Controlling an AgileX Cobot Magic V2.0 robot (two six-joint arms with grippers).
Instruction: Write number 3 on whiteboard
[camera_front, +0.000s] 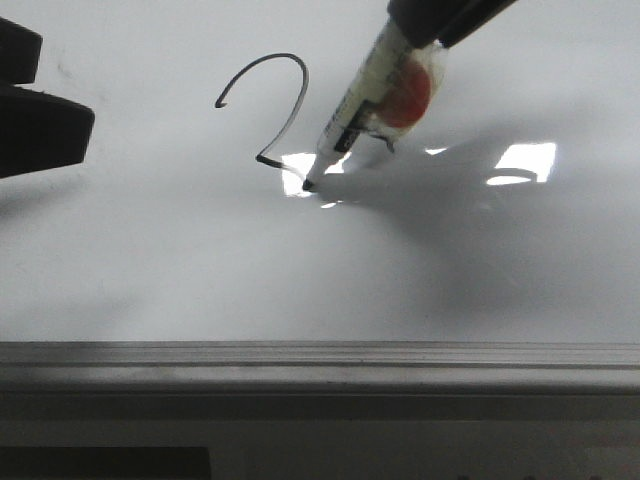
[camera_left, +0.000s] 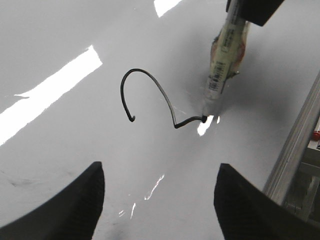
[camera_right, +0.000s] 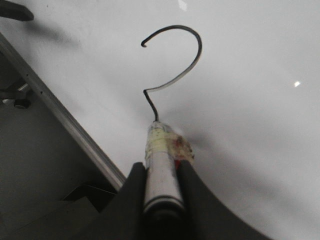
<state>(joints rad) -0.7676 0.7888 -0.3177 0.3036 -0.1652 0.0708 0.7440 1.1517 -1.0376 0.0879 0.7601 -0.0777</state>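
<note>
The whiteboard (camera_front: 150, 250) fills the front view. On it is a thin black stroke of the number 3 (camera_front: 285, 100): a hooked upper curve, a pointed middle and a short line onward. My right gripper (camera_front: 440, 20) is shut on a white marker (camera_front: 365, 100) with tape and a red patch; its tip (camera_front: 308, 185) touches the board at the stroke's end. The right wrist view shows the gripper (camera_right: 161, 167) clamping the marker (camera_right: 160, 145) below the stroke (camera_right: 195, 55). My left gripper (camera_left: 160, 167) is open and empty above the board, left of the stroke (camera_left: 150, 80).
A grey metal rail (camera_front: 320, 355) runs along the board's near edge; it also shows in the left wrist view (camera_left: 295, 145) and the right wrist view (camera_right: 65, 120). Bright light reflections (camera_front: 525, 160) lie on the board right of the marker.
</note>
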